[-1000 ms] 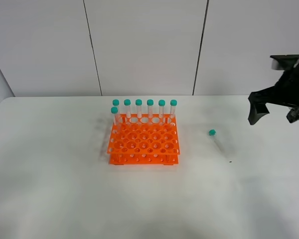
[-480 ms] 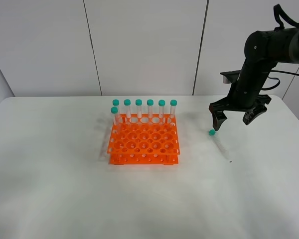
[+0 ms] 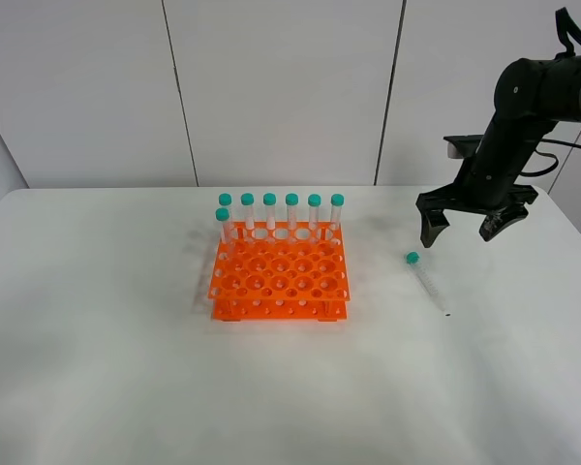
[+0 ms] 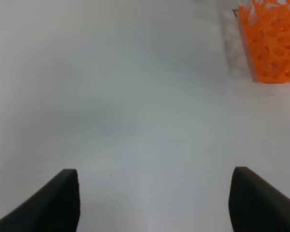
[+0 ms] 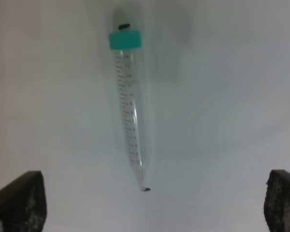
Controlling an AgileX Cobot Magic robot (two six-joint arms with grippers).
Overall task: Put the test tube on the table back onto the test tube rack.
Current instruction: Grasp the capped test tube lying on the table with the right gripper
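right gripper (image 3: 459,233): jaws fully apart, holding nothing. a second ago this arm sat at the far right edge of the high view, well away from the work. it has since swung in over the table (image 3: 126,368) and now hangs above the task's thing.

the test tube (image 5: 130,111): it lies flat on the table, below my right fingers and centred in the gap between them, touching neither. its teal cap is at one end and its pointed tip at the other, with a small dark speck (image 5: 146,189) just beside the tip. the tube has not shifted over the last second.

reading of the change: i judge the approach finished and the pick not yet begun. what is left is to come down, close across the clear body, lift, and stand the tube upright.

test tube rack (image 3: 281,276): orange, well apart from my right jaws, off toward the middle of the table and unmoved. seven capped tubes (image 3: 291,208) stand in it, six in the far row and one in the next row at the corner. most of the holes are free, so a place for the tube should be easy to find.

left gripper (image 4: 154,203): jaws wide apart, empty, over bare table. a corner of the rack shows far ahead of it. i judge it idle in this step.
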